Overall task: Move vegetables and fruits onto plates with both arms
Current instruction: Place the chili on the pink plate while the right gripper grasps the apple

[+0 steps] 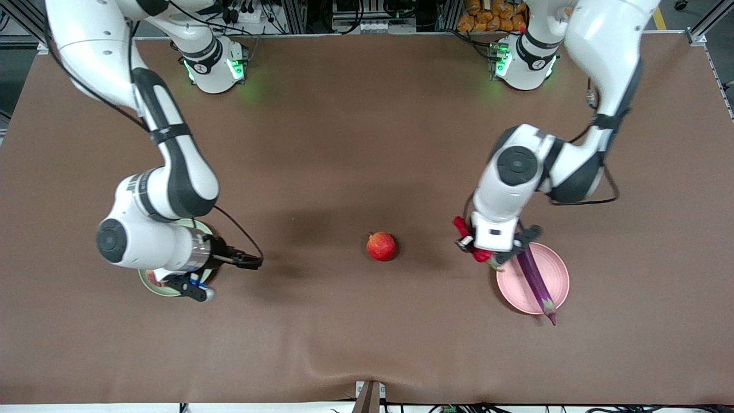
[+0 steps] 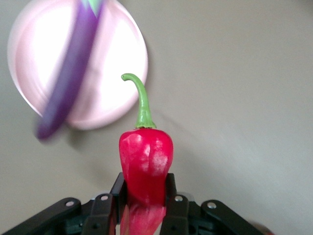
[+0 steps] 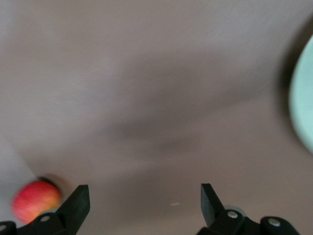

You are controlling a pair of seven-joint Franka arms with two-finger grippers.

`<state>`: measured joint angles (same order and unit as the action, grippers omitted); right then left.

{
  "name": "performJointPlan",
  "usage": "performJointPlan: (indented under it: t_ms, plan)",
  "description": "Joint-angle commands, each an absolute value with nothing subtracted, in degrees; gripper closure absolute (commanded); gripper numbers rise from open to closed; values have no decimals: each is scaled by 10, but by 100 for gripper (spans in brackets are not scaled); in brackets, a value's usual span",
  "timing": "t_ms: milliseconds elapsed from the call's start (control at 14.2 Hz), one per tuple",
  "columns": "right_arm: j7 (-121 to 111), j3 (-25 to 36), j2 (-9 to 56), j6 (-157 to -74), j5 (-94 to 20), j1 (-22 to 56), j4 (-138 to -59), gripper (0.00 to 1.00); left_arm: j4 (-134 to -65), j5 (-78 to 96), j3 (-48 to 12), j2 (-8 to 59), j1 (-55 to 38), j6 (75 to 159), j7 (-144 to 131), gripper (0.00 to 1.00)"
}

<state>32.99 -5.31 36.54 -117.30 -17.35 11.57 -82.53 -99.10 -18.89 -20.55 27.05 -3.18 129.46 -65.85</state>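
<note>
The red chili pepper [image 2: 145,166] is clamped between the 2 fingers of the left gripper [image 2: 145,205], green stem pointing outward, in the air just beside the pink plate [image 1: 555,269], where the purple eggplant [image 1: 536,279] lies overhanging the rim. The pomegranate [image 1: 381,246] sits mid-table, near the right gripper [image 3: 144,203], which is wide open, empty, just beside the green plate [image 1: 150,283].

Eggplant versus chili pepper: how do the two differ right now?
The eggplant is long, slender and purple; the chili pepper is shorter, stubbier and red with a curved green stem. The eggplant lies free across the pink plate, one end hanging over the rim nearer the front camera; the chili pepper is clamped in the left end effector, in the air beside that plate. Both are glossy vegetables at the left arm's end of the table.
</note>
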Motion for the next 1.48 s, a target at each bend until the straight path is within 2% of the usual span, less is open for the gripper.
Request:
performJointPlan:
  t_ms: [0,282,423,634,705,916,1057,1128,1198,1269,1410]
  plan:
    - [458,-47,393,-1219,-182,190,-791,0,-1003,-200,-212,264,39,1291,-543,100]
    - [310,-43,438,-1326,-164,307,-765,0,-980,-197,-212,286,130,1292,-355,100]
    - [275,-42,461,-1390,-87,354,-764,0,-957,-197,-212,322,151,1298,-339,100]
    - [272,-43,466,-1399,-9,381,-763,0,-922,-196,-210,370,153,1305,-331,100]
    - [270,-43,466,-1399,5,386,-763,0,-912,-193,-210,383,151,1305,-332,97]
    - [230,-42,482,-1420,54,391,-762,0,-904,-195,-210,396,149,1312,-332,71]
    - [199,-42,507,-1454,59,401,-750,0,-903,-190,-210,397,142,1313,-343,40]
    - [197,-41,523,-1461,66,405,-734,0,-903,-186,-211,397,142,1313,-345,33]
    - [197,-41,539,-1461,78,408,-714,0,-903,-175,-210,398,142,1313,-346,21]
    - [197,-41,551,-1461,91,409,-702,0,-902,-169,-210,396,142,1313,-346,0]
    - [197,-41,561,-1461,119,409,-700,0,-902,-167,-214,388,148,1313,-340,0]
